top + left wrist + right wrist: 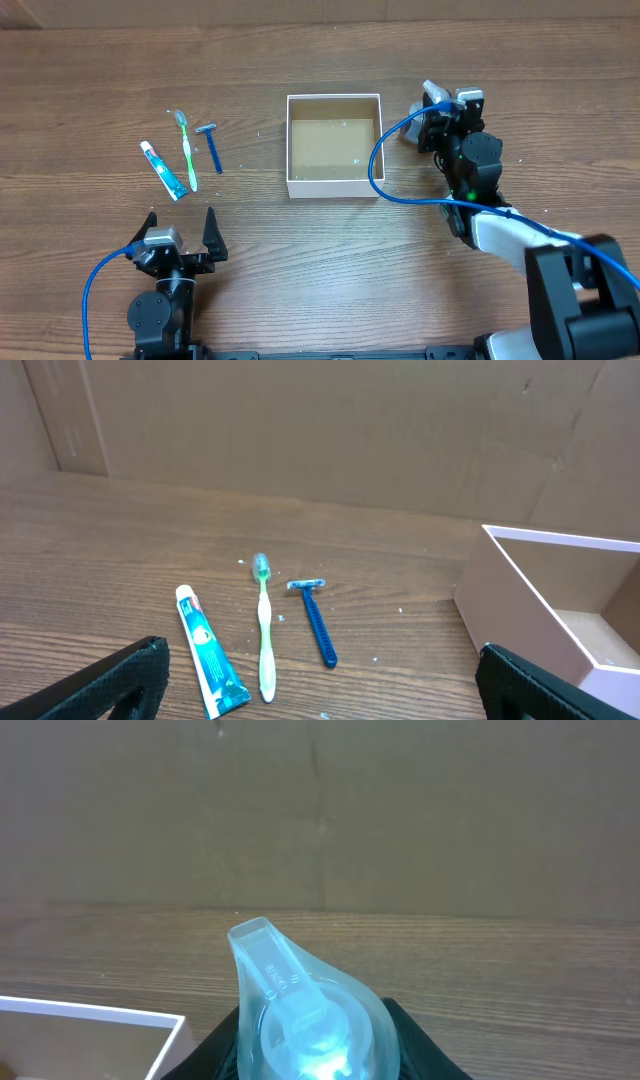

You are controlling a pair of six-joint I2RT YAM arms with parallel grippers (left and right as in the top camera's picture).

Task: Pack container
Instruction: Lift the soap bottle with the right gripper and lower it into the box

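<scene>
My right pincer (437,108) clamps a clear pump bottle; box (334,186) sits just left of it.

Container (334,187) is sitting mid-tabletop (300,280). Well to its left, toothpaste (163,170), toothbrush (187,150) and razor (212,146) are lying side by side, in that order left to right. Left pincer (181,218) is standing in front of them, on the robot's side. Right pincer (430,105) is sitting just right of the container, gripping a plastic piece (300,1010) between its fingers.
</scene>
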